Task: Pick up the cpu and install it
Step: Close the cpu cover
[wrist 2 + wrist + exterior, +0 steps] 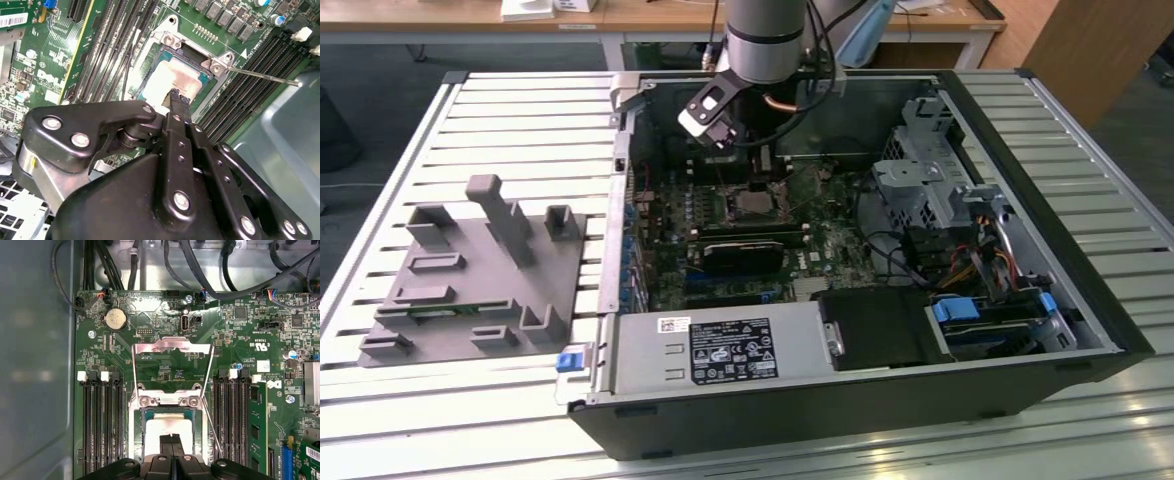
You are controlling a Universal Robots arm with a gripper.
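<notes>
Table (1081, 130) of metal slats carries an open computer case (854, 415), with a gray fixture (467, 270) at its nine o'clock in the exterior view. The hand (172, 439), fingers pressed together, sits over the socketed cpu (155, 427).

Robotics workshop, slatted metal workbench (520, 110), opened computer case (854, 410), gray fixture plate (467, 290), wooden desks (667, 15) behind

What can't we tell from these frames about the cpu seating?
1. Whether the gripper touches the cpu: in both wrist views, its own shut fingers cover the contact spot.
2. The cpu's near edge: in the first wrist view, it is hidden behind the gripper.
3. How the cpu sits, in the exterior view: too small to judge.
</notes>
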